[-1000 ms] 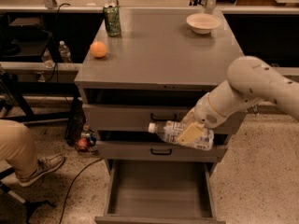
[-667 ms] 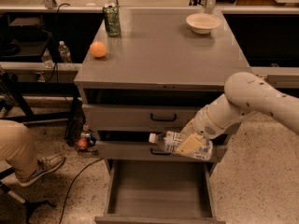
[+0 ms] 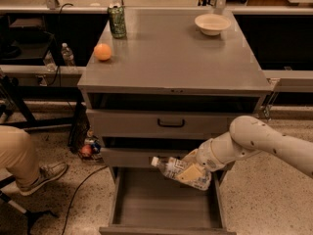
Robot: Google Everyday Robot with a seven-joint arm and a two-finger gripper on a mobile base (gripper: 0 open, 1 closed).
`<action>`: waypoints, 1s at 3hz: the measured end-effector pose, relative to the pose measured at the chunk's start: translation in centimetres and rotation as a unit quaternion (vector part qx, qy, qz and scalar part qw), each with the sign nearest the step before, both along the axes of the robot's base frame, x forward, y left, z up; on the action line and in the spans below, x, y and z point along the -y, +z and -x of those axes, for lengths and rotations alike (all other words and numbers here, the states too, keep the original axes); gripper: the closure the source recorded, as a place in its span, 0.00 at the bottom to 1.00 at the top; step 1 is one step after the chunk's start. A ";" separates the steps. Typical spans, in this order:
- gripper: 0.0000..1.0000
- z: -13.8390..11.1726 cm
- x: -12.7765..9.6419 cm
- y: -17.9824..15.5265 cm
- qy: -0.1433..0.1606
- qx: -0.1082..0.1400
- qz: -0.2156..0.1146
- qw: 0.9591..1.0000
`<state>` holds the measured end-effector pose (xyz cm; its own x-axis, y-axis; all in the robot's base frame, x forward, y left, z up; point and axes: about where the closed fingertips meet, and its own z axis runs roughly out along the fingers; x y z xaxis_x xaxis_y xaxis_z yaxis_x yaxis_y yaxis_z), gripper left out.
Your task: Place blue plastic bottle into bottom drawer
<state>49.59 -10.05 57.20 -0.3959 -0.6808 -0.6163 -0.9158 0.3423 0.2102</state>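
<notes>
At the lower centre of the frame, the gripper (image 3: pixel 194 172) is clamped around the middle of the blue plastic bottle (image 3: pixel 171 168), holding it over the open bottom drawer (image 3: pixel 161 205). The bottle's long axis runs nearly level, with the white cap pointing left and slightly raised. I can't read its label.

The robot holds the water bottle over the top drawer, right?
No. The camera view shows the gripper holding the clear plastic water bottle over the open grey bottom drawer, not the top one.
</notes>
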 end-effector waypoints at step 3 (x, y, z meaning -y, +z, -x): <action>1.00 -1.4 -1.3 -5.8 0.026 0.027 -0.029 0.999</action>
<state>51.02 -8.70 51.42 -0.3259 -0.6623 -0.6747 -0.9425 0.2834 0.1771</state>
